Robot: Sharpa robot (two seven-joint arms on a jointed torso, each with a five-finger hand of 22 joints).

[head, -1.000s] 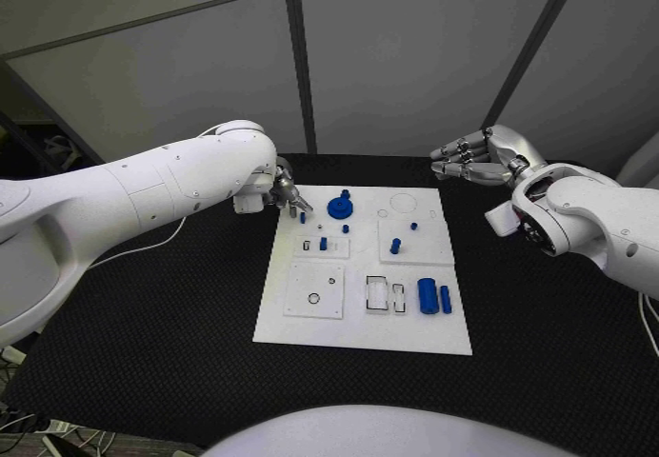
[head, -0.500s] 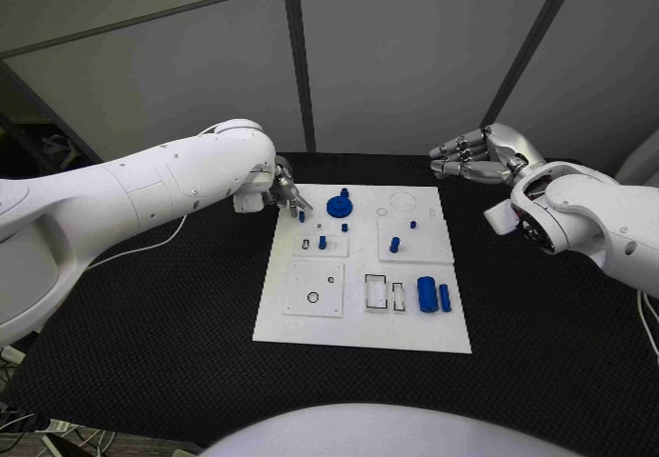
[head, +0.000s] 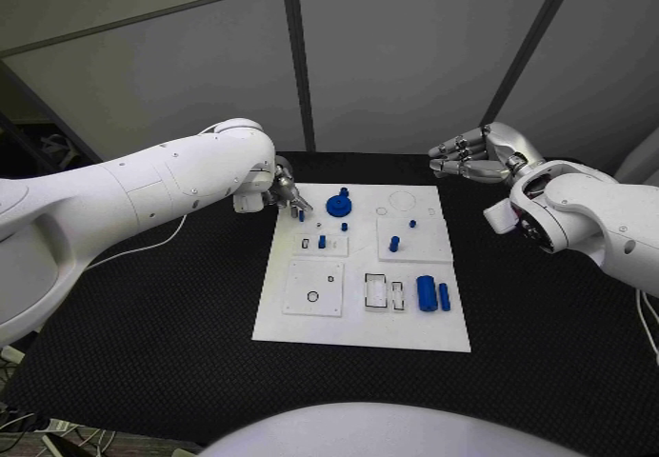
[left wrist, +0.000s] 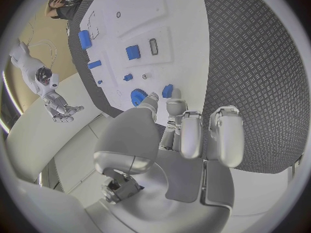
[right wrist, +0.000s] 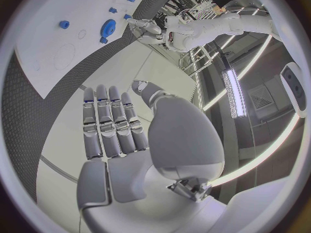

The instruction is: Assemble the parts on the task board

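Note:
The white task board [head: 360, 324] lies in the middle of the table. On it are a blue gear [head: 339, 205], several small blue pegs such as one [head: 394, 245], and two blue cylinders [head: 428, 293] at the near right. My left hand [head: 283, 192] hovers at the board's far left corner with nothing in it, close to a small blue peg [left wrist: 168, 91], just beside the gear [left wrist: 137, 96]. My right hand [head: 472, 157] is raised beyond the board's far right corner, with its fingers [right wrist: 109, 123] stretched out side by side and nothing in it.
Black table surface [head: 165, 314] surrounds the board on all sides. Rectangular slots [head: 375, 290] and a round hole [head: 313, 297] sit in the board's near half. Grey wall panels stand behind the table.
My left hand has shifted very slightly at the board's far left corner. The right hand has stayed in place.

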